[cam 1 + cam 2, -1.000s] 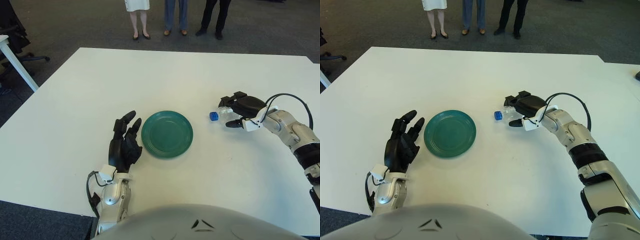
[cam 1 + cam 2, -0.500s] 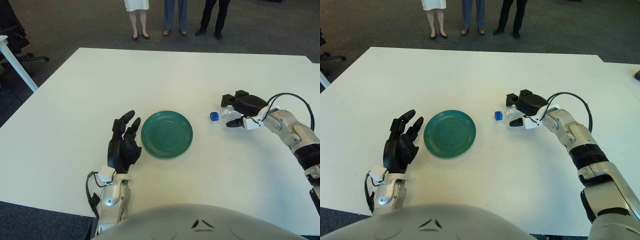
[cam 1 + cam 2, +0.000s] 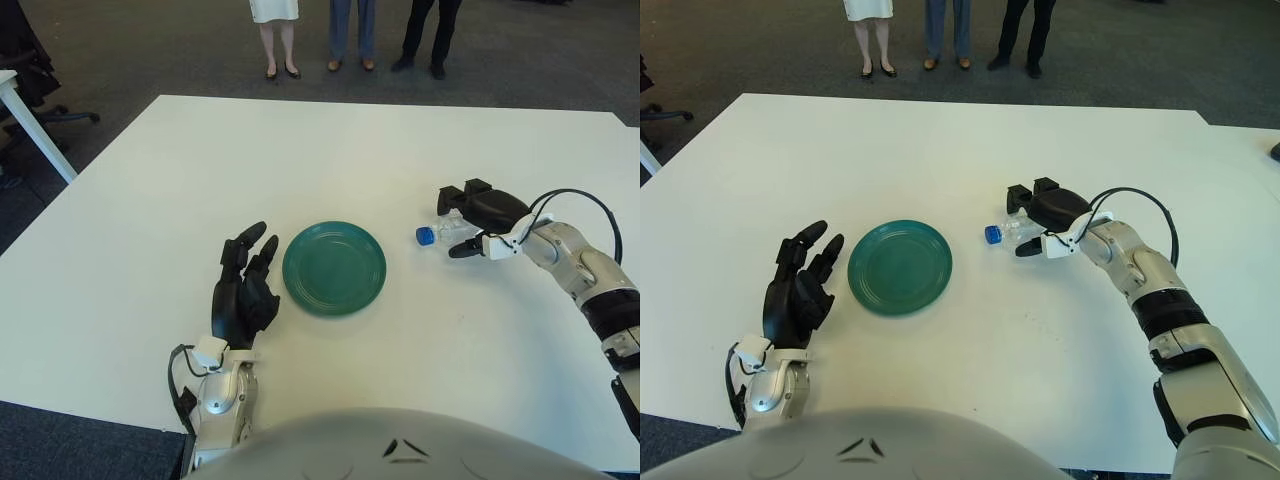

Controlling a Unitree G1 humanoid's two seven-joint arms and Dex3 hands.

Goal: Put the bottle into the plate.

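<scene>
— Where's the bottle (image 3: 441, 229)?
— Lying right of centre, cap pointing left at the plate (image 3: 334, 268). My right hand (image 3: 478, 214) cups it, fingers curled around. Left hand (image 3: 243, 285) idle, spread, lower left.

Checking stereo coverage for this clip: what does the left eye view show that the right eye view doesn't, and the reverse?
Only the left eye view shows the second table's edge at far left. Only the right eye view shows a small dark object at its right border and more of the right forearm. Both share the plate, the bottle lying with the right hand around it, the open left hand beside the plate, and three people's legs.
</scene>
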